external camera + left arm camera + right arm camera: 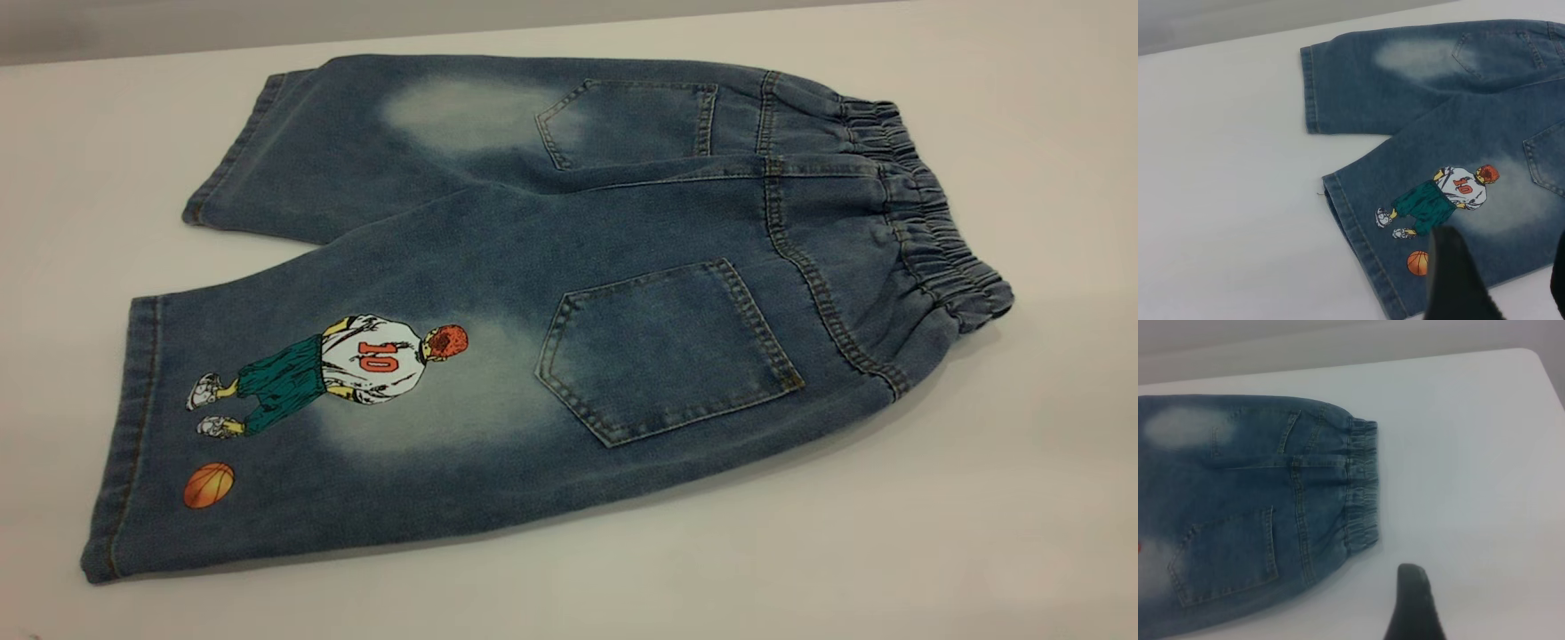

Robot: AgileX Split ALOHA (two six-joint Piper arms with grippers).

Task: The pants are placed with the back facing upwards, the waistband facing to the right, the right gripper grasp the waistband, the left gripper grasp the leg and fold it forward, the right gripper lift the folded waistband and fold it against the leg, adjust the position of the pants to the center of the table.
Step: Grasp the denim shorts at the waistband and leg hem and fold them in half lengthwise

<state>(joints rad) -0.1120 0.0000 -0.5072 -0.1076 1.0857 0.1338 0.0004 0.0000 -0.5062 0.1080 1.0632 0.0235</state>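
While the exterior view takes in the whole pants [569, 293] spread flat on the table [978, 533], back side up, it shows no arm at all. Waistband [933, 222] lies at that view's right, both hems at its left, the two legs splayed apart in a shallow V. Nearer one is the leg [293, 427] with the print: player in a white "10" shirt, green shorts, and an orange ball [209, 485] near the hem. Farther leg is plain with a pale faded patch. Two stitched patch pockets, one per side; the nearer pocket [667, 351] lies flat, edges squared off.

Left wrist view adds the left gripper [1498, 293]: one dark tapered finger [1455, 280] over the printed leg [1431, 220] just beside the ball [1417, 263], a second dark edge at the frame's border, gap between them wide, nothing held. Whether the finger touches the cloth, cannot tell.

Right wrist view adds the right gripper: only one rounded black fingertip [1415, 603] shows, over bare table [1471, 453] near the waistband [1361, 487], apart from it. Second finger out of frame, so its opening cannot be told; nothing visibly held.

Denim is mid-blue, faded in soft whitish clouds, tan double stitching on seams. Waistband is gathered, ruched into tight ridges. Table is smooth, pale, matte.
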